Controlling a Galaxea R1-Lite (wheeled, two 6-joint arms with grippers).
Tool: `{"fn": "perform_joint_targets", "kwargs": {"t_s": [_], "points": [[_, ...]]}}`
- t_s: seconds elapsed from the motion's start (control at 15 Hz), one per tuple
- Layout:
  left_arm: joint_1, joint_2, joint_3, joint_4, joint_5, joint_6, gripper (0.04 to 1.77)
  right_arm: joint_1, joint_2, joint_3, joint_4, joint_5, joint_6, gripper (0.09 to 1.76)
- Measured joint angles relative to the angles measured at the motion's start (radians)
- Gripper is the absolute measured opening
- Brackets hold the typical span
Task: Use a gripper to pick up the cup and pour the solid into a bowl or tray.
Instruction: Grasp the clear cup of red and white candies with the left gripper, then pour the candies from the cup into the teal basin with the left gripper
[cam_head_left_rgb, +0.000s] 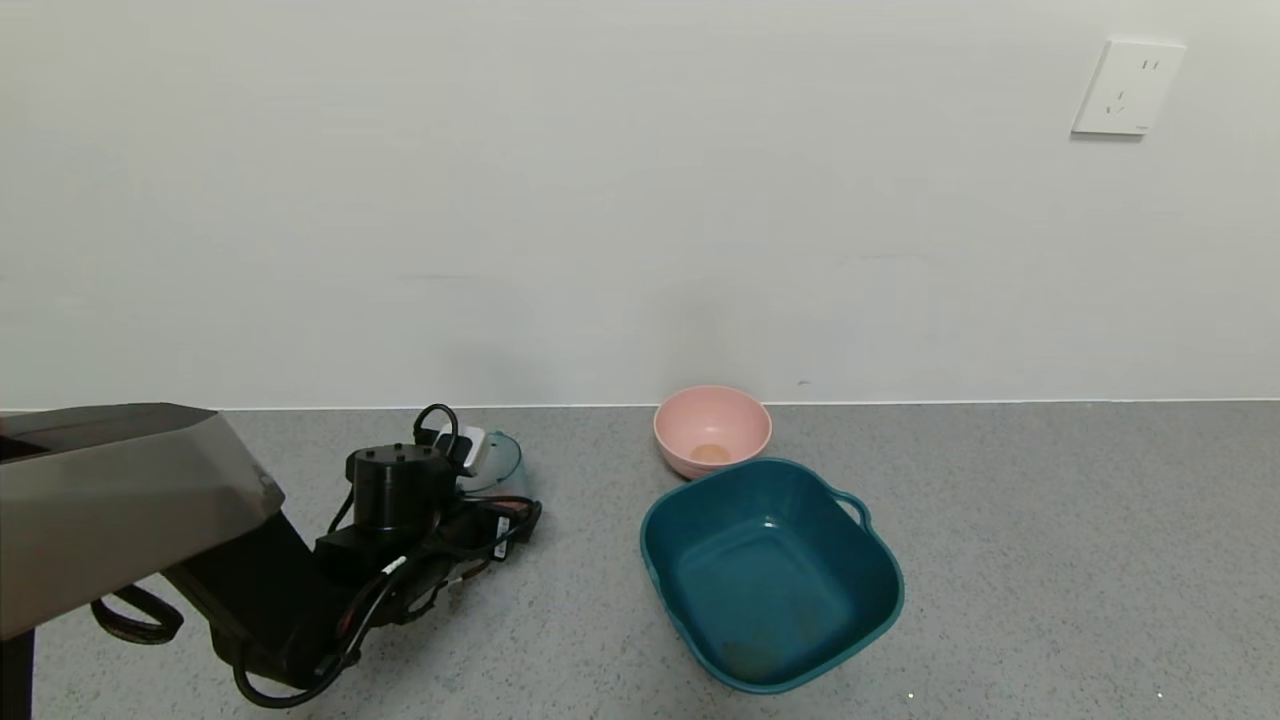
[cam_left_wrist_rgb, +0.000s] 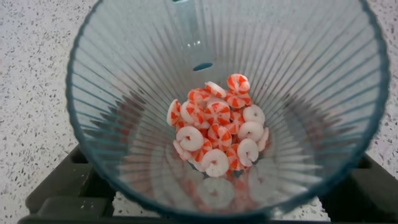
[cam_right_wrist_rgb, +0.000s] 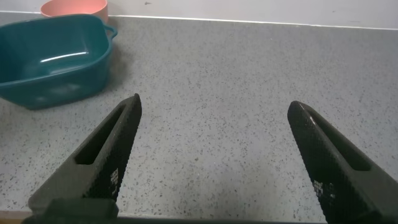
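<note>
The cup (cam_head_left_rgb: 500, 462), a translucent blue-grey ribbed tumbler, stands on the grey table at the left, near the wall. My left gripper (cam_head_left_rgb: 478, 495) is around it, with black fingers (cam_left_wrist_rgb: 59, 190) still open on both of its sides. In the left wrist view the cup (cam_left_wrist_rgb: 124, 93) fills the picture, and the solid (cam_left_wrist_rgb: 217, 127), several white and orange-red discs, lies heaped in its bottom. The dark teal tub (cam_head_left_rgb: 880, 560) stands to the right of the cup, apart from it, and looks empty. My right gripper (cam_right_wrist_rgb: 214, 102) is open and empty over bare table, with the tub (cam_right_wrist_rgb: 62, 81) off to one side.
A small pink bowl (cam_head_left_rgb: 735, 415) stands just behind the tub against the wall, with an orange patch inside; it also shows in the right wrist view (cam_right_wrist_rgb: 74, 7). The white wall runs along the table's back edge. Bare table lies right of the tub.
</note>
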Motion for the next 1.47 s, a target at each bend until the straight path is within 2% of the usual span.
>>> {"fn": "perform_joint_targets", "kwargs": {"t_s": [0.13,0.27,0.87,1.47], "points": [[0.001,0.007,-0.005,-0.002,0.001,-0.001,1.42,0.000,0.000,0.000,0.000,0.000,0.000,1.71],[0.001,0.012,-0.008,-0.005,0.001,-0.002,1.31,0.000,0.000,0.000,0.000,0.000,0.000,1.71],[0.004,-0.013,-0.023,0.029,-0.001,0.020,1.29,0.000,0.000,0.000,0.000,0.000,0.000,1.71],[-0.043,-0.207,-0.146,0.310,0.000,0.092,1.29,0.000,0.000,0.000,0.000,0.000,0.000,1.71]]}}
